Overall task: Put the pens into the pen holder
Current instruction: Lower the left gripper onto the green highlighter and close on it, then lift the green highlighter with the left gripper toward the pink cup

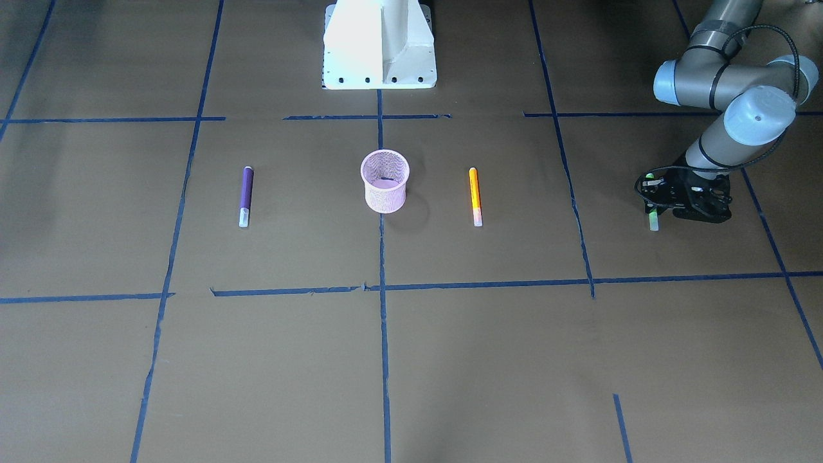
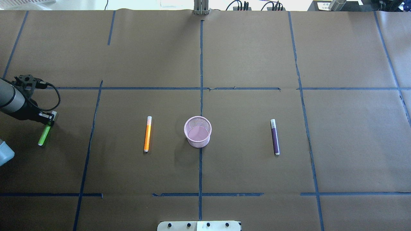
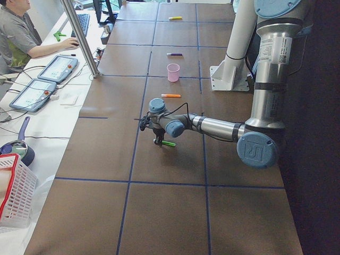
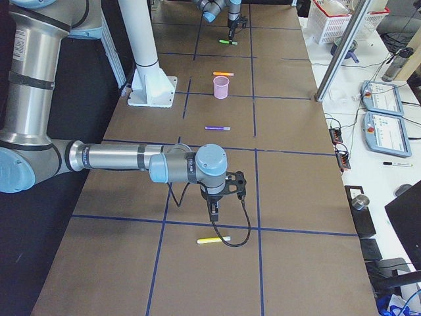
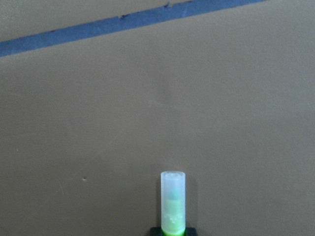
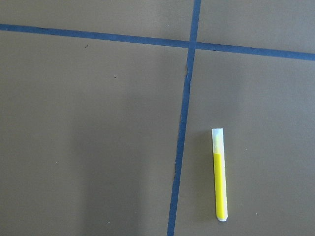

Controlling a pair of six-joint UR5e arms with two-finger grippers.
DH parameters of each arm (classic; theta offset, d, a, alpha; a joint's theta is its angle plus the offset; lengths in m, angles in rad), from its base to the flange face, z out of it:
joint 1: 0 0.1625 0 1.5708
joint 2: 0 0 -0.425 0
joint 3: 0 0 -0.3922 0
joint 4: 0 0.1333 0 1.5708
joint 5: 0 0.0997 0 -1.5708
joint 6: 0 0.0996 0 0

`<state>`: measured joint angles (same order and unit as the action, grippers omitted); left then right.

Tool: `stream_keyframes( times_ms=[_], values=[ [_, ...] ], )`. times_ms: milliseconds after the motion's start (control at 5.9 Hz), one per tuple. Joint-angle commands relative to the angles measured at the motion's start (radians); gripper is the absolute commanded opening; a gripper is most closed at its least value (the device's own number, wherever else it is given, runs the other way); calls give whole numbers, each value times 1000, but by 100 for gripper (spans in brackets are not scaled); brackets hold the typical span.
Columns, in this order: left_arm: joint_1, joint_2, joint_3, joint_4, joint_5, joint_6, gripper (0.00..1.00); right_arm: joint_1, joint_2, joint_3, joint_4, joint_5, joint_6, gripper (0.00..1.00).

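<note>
Pink mesh pen holder (image 2: 198, 143), purple pen (image 2: 275, 137), orange pen (image 2: 147, 134), green pen (image 2: 43, 136), yellow pen (image 6: 220, 177), blue-lined brown table (image 2: 250, 48)

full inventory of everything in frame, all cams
pen holder: 1, pink mesh, table centre, upright, looks empty
orange pen: 1, orange, lying robot-left of holder
purple pen: 1, purple, lying robot-right of holder
green pen: 1, green, far left, in left jaws
yellow pen: 1, yellow, far right, lying free
table: 1, brown paper, blue tape grid
teach pendants: 2, grey, side desk
basket: 1, white, red rim, side desk
person: 1, grey shirt, seated at side desk
pedestal: 1, white, robot's table edge
left gripper: 1, black, jaws closing on green pen
right gripper: 1, black, over table near yellow pen, jaws unclear
</note>
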<state>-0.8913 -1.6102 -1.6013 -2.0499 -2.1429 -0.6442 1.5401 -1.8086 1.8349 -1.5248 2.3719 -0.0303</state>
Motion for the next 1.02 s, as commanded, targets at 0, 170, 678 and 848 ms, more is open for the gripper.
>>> stream_keyframes(
  times_ms=[0,170,678,848],
  values=[
    [-1,7,-17,0,1,0,0,0,-2,1,0,1,1,100],
    [-5,13,-61,0,17,3,0,0,0,1,0,1,1,100],
    [-29,-22,-312,0,170,-8,0,0,-2,1,0,21,1,100],
    [-26,-72,-381,4,229,-6,0,0,-2,1,0,21,1,100]
  ],
)
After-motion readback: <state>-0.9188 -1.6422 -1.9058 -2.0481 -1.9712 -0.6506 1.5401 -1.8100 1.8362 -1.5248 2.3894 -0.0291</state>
